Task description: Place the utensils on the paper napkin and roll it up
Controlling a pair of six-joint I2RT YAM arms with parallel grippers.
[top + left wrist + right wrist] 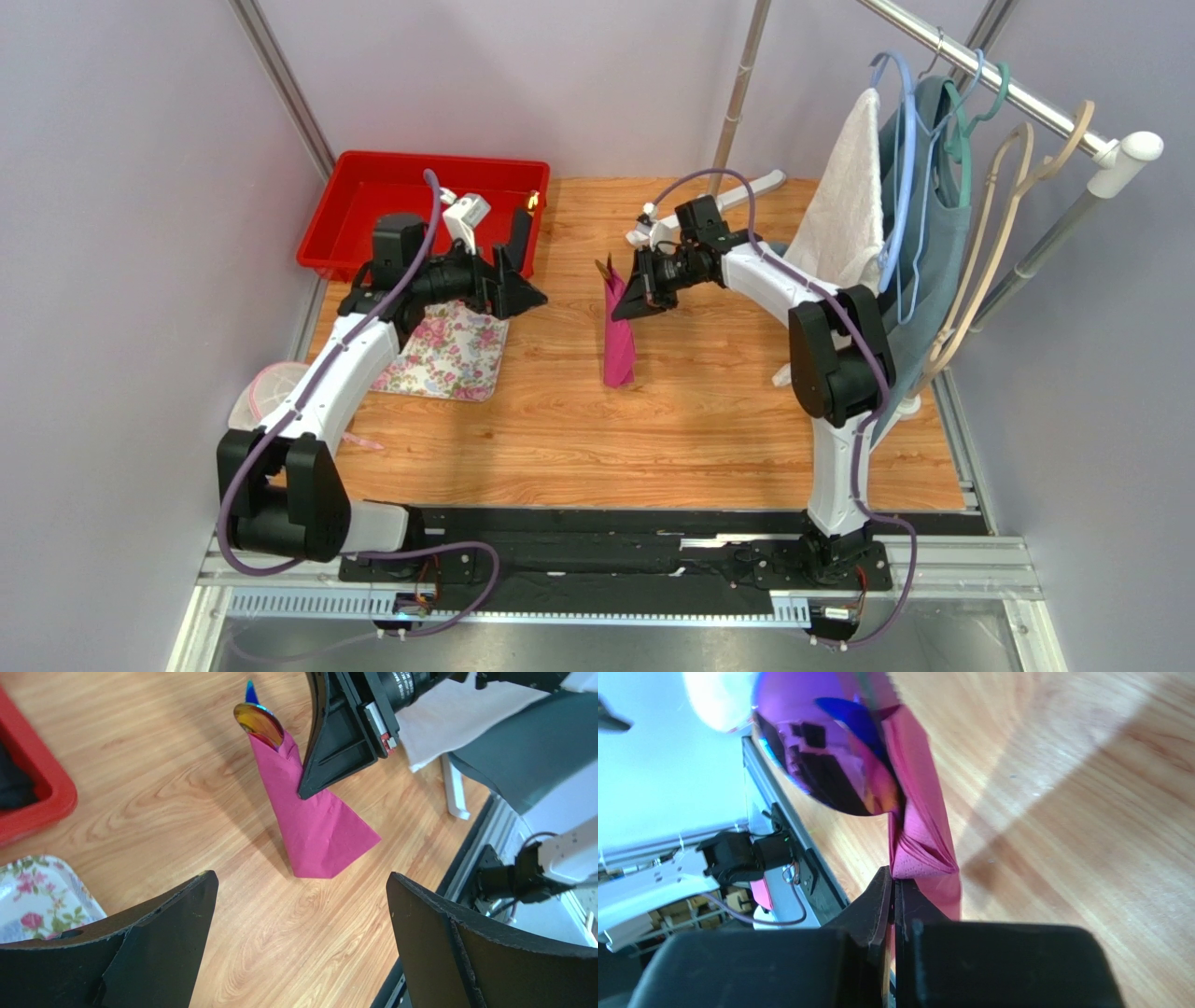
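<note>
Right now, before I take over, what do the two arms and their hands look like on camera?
The left arm and the right arm each have white links between bulky black joints, with a looping purple-grey cable running alongside. The left hand and the right hand are matte black, with broad wedge-shaped fingers tapering to thin tips.

Bright, even indoor light in 3 views.
The top view is sharp, with soft shadows on the table (673, 420). In the left wrist view the paper napkin (316, 822) throws a faint shadow leftward. In the right wrist view the utensils (829, 756) mirror their surroundings, the upper left is overexposed, and the right gripper (893, 892) is slightly blurred.
</note>
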